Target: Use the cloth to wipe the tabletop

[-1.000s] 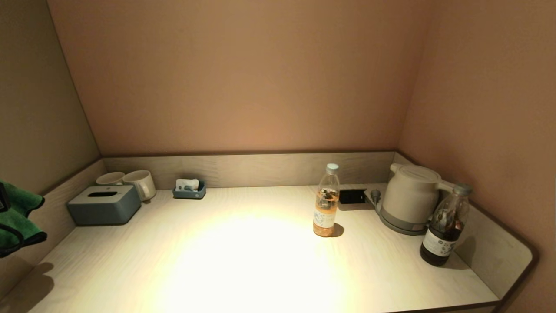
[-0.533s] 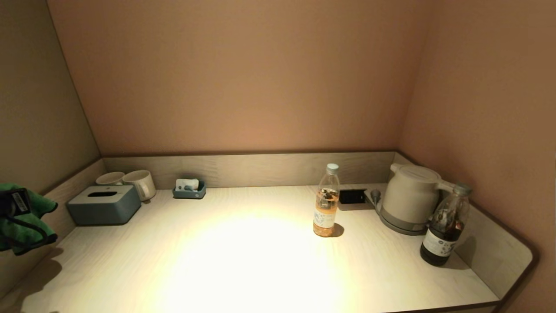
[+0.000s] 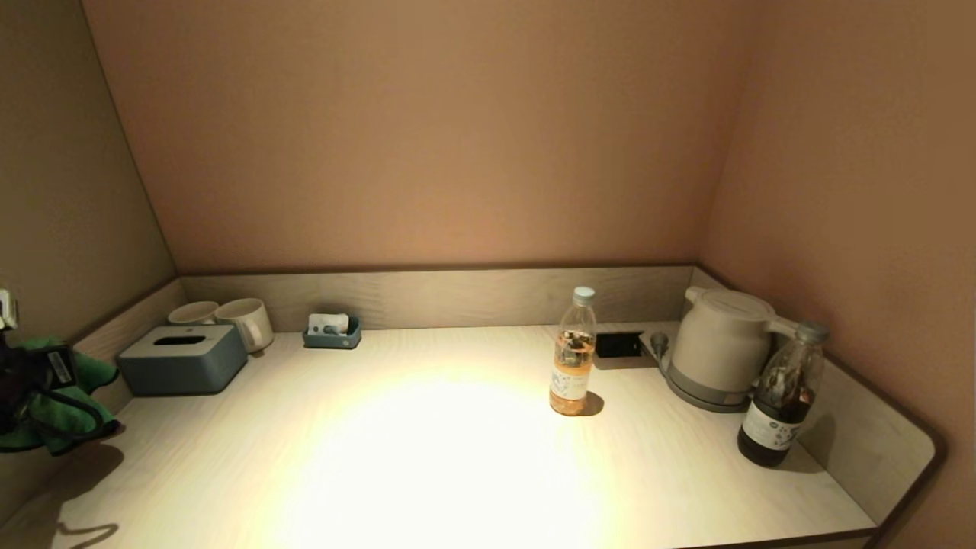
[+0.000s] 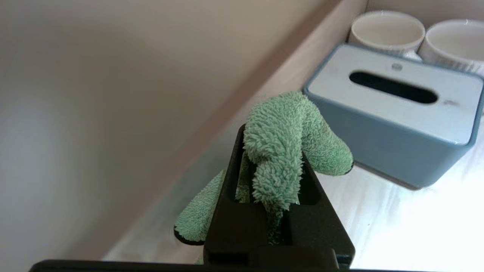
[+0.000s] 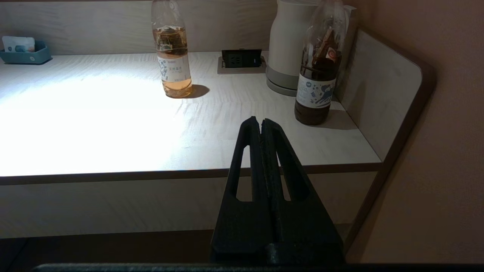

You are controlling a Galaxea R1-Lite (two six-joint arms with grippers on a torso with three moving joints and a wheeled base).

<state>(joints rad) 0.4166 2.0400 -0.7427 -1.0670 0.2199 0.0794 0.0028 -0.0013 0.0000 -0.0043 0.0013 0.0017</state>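
Observation:
My left gripper [image 3: 34,381] is at the far left edge of the light wood tabletop [image 3: 427,450], shut on a fluffy green cloth [image 3: 84,381]. In the left wrist view the cloth [image 4: 281,147] bulges out between and over the fingers, above the table near the left side wall, just short of the tissue box [image 4: 393,109]. My right gripper [image 5: 261,126] is shut and empty, held above table height in front of the table's front edge, out of the head view.
A grey-blue tissue box [image 3: 183,358] and two white mugs [image 3: 245,320] stand at the back left, a small blue tray [image 3: 332,332] beside them. A clear bottle [image 3: 573,354] stands mid-table; a white kettle [image 3: 720,347], dark bottle [image 3: 781,396] and socket [image 3: 618,345] sit at the right.
My left gripper has moved right and down with the green cloth, coming further into the head view and closer to the tabletop. The right arm has not moved.

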